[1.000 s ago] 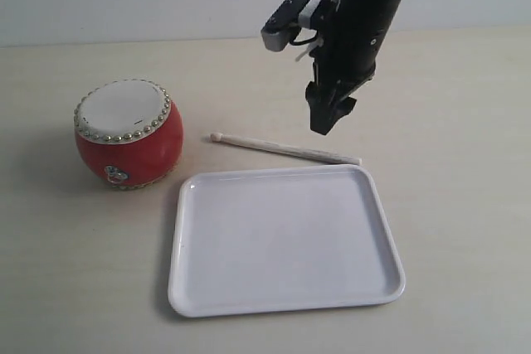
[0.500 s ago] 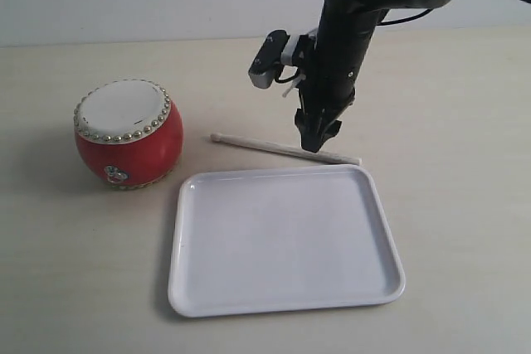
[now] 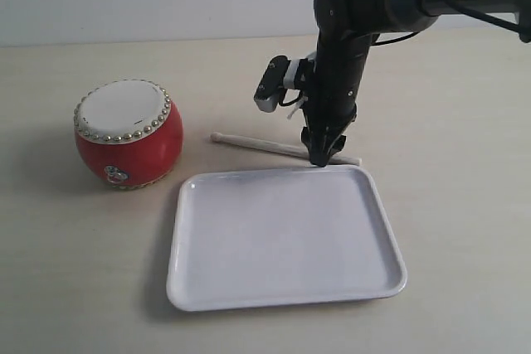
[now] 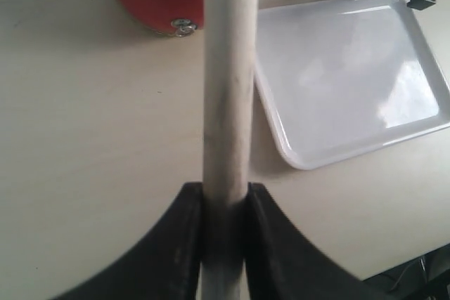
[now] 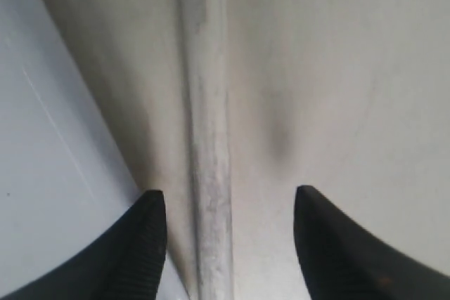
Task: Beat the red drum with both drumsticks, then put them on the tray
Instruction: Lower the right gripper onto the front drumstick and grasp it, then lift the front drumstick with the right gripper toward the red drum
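Lying drumstick (image 3: 265, 144): on the table (image 3: 83, 271); long axis near 9-to-3 o'clock, rounded tip toward 9, facing the red drum (image 3: 129, 132).
Held drumstick (image 4: 228, 89): projected straight out of the left gripper (image 4: 225, 194), whose fingers were clamped on its shaft.
Right gripper (image 3: 319, 153): fingers spread, one on either side of the lying drumstick, not pinching it.
Tray (image 3: 286, 300): at 6 o'clock of the lying drumstick, just beside it; both sticks outside its rim.
Red drum: upright, skin up, at 10 o'clock of the tray.

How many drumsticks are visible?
2. One stick lies on the table beside the tray, between the open jaws of the right gripper; the other stick is clamped in the left gripper.
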`<state>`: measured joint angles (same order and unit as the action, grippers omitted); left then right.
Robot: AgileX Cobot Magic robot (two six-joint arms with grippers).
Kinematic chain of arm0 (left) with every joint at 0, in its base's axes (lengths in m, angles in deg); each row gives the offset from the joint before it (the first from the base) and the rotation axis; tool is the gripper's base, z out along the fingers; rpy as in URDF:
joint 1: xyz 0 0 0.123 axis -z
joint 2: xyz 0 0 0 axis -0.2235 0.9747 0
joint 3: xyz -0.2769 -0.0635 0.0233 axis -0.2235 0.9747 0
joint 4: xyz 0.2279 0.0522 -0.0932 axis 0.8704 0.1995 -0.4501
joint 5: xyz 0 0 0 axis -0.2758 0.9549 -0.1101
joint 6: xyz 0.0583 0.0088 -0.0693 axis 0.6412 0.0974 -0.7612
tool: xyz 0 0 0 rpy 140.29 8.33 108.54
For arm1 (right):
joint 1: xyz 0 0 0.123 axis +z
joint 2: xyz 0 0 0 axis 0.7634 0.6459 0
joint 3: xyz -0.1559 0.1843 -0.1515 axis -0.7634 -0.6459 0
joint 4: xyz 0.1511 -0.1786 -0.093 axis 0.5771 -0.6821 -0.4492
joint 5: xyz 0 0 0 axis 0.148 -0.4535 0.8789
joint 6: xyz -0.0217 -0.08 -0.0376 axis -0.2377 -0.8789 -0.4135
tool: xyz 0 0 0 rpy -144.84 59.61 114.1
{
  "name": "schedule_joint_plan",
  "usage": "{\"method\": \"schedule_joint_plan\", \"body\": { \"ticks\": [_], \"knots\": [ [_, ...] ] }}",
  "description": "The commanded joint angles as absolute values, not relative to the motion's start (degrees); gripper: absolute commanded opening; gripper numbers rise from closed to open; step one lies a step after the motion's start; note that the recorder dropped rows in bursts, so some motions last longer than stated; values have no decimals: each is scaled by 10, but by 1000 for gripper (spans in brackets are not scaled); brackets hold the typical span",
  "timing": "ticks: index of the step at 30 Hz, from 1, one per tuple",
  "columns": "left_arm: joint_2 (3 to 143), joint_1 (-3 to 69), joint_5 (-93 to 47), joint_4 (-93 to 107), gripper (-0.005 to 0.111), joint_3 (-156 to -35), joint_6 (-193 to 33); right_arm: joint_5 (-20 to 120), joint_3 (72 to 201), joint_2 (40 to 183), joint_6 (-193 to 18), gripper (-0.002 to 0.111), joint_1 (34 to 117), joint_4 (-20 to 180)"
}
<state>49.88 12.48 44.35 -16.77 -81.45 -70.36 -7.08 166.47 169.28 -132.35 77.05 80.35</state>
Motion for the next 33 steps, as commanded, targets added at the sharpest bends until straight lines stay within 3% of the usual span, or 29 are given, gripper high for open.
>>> {"method": "schedule_joint_plan", "body": {
  "ticks": [1,12,15,18,27,33],
  "knots": [
    [496,123,446,-175,0,-820,-709,-44,1668,1699,-1329,52,771,801],
    [497,123,446,-178,0,-820,-709,-38,1668,1718,-1327,47,771,809],
    [497,123,446,-178,0,-820,-709,-48,1668,1718,-1327,30,771,809],
    [498,123,445,-178,0,-820,-709,-51,1668,1718,-1327,0,771,809],
    [498,123,434,-175,0,-820,-709,-64,1668,1653,-1224,0,771,810],
    [520,123,443,-160,0,-820,-706,-196,1668,1565,-1132,0,771,830]
  ]
}}
